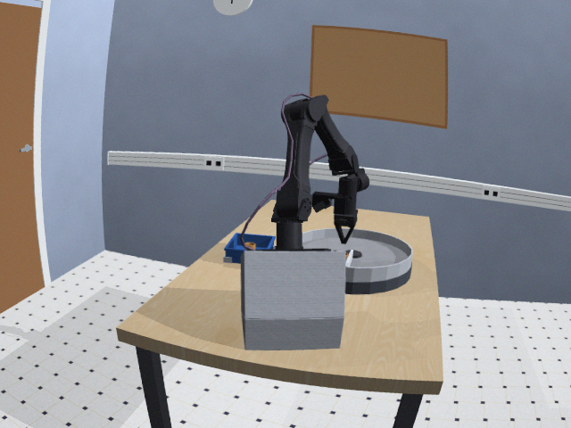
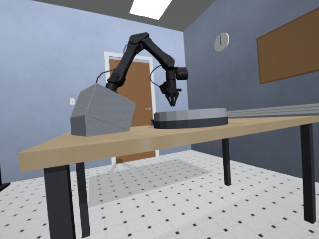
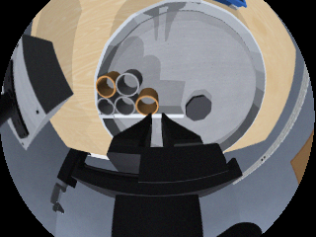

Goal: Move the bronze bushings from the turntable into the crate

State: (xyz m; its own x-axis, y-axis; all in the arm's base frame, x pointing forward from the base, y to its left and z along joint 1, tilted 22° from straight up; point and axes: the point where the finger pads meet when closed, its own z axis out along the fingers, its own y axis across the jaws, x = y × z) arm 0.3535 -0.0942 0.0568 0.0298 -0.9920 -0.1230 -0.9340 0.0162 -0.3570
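Note:
The grey turntable [image 1: 368,259] sits on the table; it also shows in the exterior view [image 2: 190,117]. In the wrist view a cluster of bushings stands at its left part. There are two bronze ones [image 3: 107,83] [image 3: 148,101] and several steel ones [image 3: 129,81] [image 3: 124,106]. A divider wall [image 3: 141,115] runs beside them. My gripper [image 1: 343,237] hangs above the turntable, slightly open and empty, with its tips just near the closer bronze bushing.
A big grey box [image 1: 293,299] stands on the table in front of the arm's base and hides part of the turntable. The turntable's dark hub [image 3: 199,107] is at its middle.

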